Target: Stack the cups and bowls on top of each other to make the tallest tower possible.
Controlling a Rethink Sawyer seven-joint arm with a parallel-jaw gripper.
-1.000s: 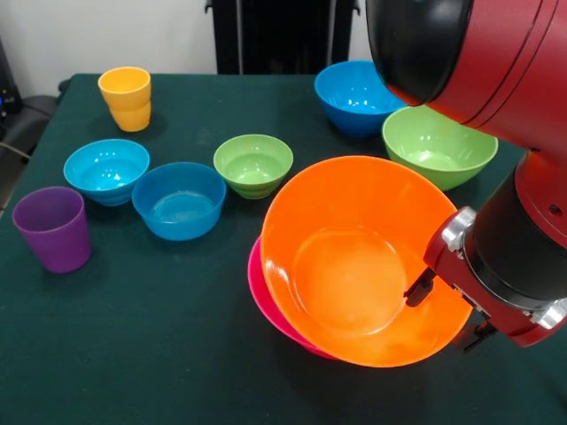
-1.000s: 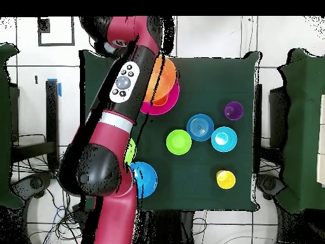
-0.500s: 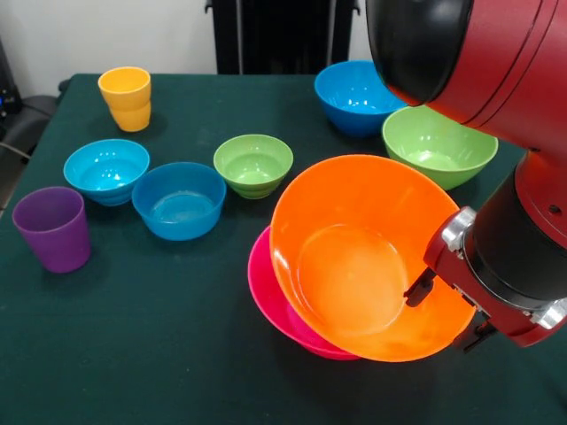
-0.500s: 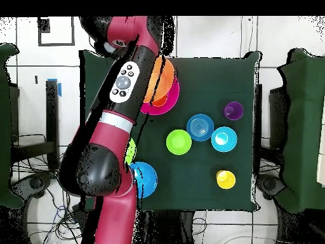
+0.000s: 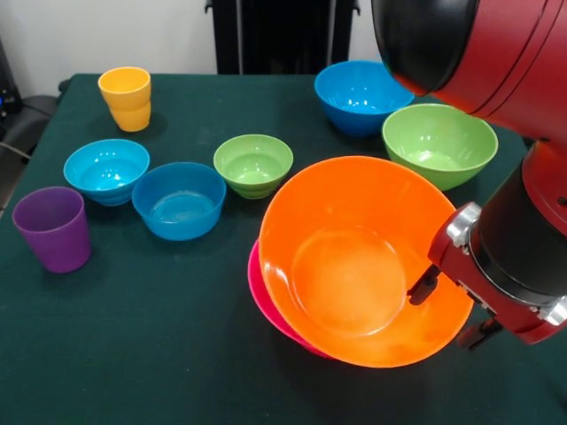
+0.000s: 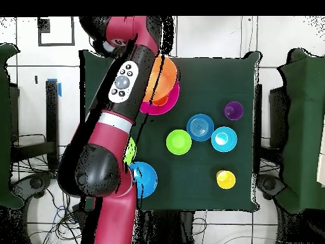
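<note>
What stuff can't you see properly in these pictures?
- Under the large orange bowl, front view: it covers most of the pink bowl, so anything stacked between them is hidden.
- Medium green bowl, overhead view: the arm covers nearly all of it.
- Purple cup: its bottom inside is too dark to see.

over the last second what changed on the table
The big orange bowl tipped on the pink bowl: it swung right and uncovered more pink, then swung back left to about where it began. The tool sits at its right rim throughout; the arm shifted slightly right. The other bowls and cups stayed put.
</note>
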